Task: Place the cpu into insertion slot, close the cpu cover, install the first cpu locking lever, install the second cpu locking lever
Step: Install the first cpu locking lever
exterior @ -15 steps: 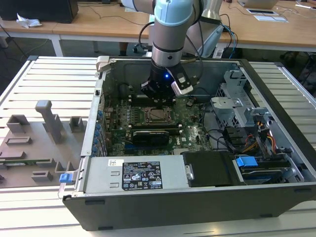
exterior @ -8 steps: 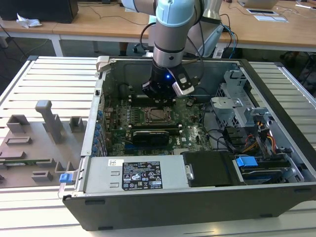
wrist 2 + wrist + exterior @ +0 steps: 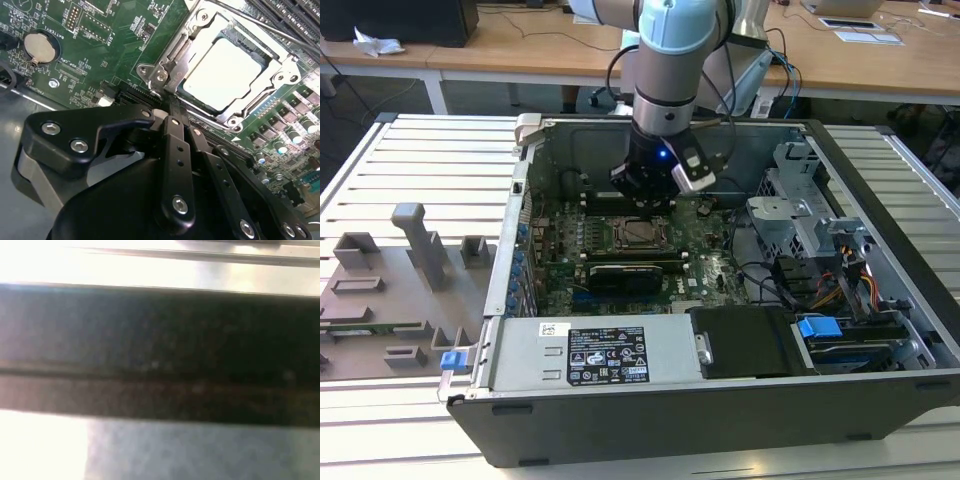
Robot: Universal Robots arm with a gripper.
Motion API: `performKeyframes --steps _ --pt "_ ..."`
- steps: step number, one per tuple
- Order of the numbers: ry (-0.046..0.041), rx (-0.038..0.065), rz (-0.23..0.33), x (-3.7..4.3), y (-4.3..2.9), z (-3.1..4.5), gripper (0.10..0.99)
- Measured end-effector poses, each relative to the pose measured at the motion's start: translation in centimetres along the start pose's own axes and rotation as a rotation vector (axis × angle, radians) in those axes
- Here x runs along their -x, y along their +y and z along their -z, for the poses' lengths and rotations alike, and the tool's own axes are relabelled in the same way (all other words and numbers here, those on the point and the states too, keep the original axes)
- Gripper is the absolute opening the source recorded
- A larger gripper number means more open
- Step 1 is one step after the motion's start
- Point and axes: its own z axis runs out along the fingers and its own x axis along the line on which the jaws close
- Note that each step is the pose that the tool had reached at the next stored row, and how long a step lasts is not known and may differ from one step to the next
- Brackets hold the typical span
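The gripper hangs low inside the open computer case, its two black fingers drawn together with nothing visibly between them, the tips resting at or just above the near edge of the socket. In the exterior view the gripper stands just behind the socket assembly on the green motherboard.

The cpu, pale and square, lies directly beyond the fingertips in the second wrist view, seated in the insertion slot. The cpu cover, a silver frame, lies closed around it, its window showing the chip top. A thin locking lever runs along the far side of the frame, its long axis roughly crosswise to the fingers; whether it is latched cannot be told.

Print: white lettering beside the coin battery is legible but not transcribed. The labels on the power supply are too small to read.
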Motion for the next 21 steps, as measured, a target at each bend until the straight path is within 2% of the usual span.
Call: performKeyframes --steps 4,5,6,8,10,12,18,21 --pt "0.0016 -0.022 0.000 -0.01 0.02 0.47 0.106" --pt "0.0022 -0.031 0.000 -0.01 0.03 0.55 0.106" --pt "0.0031 -0.046 0.000 -0.02 0.04 0.69 0.106" --pt "0.0042 -0.066 -0.001 -0.02 0.05 0.80 0.106" --pt "0.0051 -0.081 -0.001 -0.02 -0.01 0.83 0.106" --pt "0.0053 -0.082 -0.001 -0.04 -0.33 0.85 0.106" --pt "0.0052 -0.082 -0.001 -0.14 -1.90 0.96 0.106" --pt "0.0053 -0.082 -0.001 -0.16 -2.07 1.28 0.106"
